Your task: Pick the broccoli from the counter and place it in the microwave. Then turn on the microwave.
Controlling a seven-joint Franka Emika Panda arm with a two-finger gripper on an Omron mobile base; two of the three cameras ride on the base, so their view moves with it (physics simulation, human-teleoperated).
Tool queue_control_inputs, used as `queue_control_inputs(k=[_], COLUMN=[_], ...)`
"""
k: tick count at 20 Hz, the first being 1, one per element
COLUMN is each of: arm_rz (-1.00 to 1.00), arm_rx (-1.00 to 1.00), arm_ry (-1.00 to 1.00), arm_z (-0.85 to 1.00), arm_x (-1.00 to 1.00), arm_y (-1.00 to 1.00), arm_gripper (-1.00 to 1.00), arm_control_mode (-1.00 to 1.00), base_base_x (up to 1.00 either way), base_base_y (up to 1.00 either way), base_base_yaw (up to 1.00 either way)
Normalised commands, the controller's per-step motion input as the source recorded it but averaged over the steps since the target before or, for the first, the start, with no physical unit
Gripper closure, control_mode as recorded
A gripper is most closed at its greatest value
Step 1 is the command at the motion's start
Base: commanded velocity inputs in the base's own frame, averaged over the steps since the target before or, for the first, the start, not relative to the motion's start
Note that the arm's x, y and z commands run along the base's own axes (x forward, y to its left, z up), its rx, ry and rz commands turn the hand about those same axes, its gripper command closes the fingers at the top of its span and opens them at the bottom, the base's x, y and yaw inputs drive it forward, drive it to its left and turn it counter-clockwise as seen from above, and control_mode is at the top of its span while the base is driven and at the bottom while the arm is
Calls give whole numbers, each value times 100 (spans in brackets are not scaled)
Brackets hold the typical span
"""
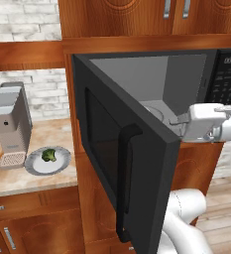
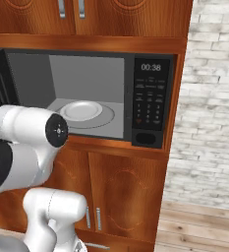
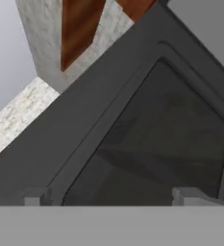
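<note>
Looking from the left base view, I see the broccoli (image 1: 49,155) on a grey plate (image 1: 35,166) on the counter (image 1: 47,181), well away at eight o'clock from my gripper (image 3: 111,194), whose fingers stand wide apart, holding nothing, facing the microwave (image 1: 151,114) door's inner side (image 3: 147,144)

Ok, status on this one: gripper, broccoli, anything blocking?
Gripper open, empty, facing the microwave door's inner side. Broccoli on its plate, on the counter. Microwave open; door swung between arm and broccoli.
</note>
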Motion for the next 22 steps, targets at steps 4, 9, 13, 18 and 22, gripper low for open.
queue_control_inputs(k=[4,9,13,18,22], arm_rz=[-38,-37,-36,-29,-10], arm_rx=[-36,-50,-46,-25,-3], arm_ry=[-5,-5,0,13,19], arm_z=[6,2,-6,-6,-12], arm_x=[0,0,0,0,0], arm_y=[-95,-69,-56,-28,-8], arm_gripper=[-100,-100,-100,-100,-100], arm_control_mode=[-100,-100,-100,-100,-100], base_base_x=[0,0,0,0,0], base_base_y=[0,0,0,0,0], base_base_yaw=[0,0,0,0,0])
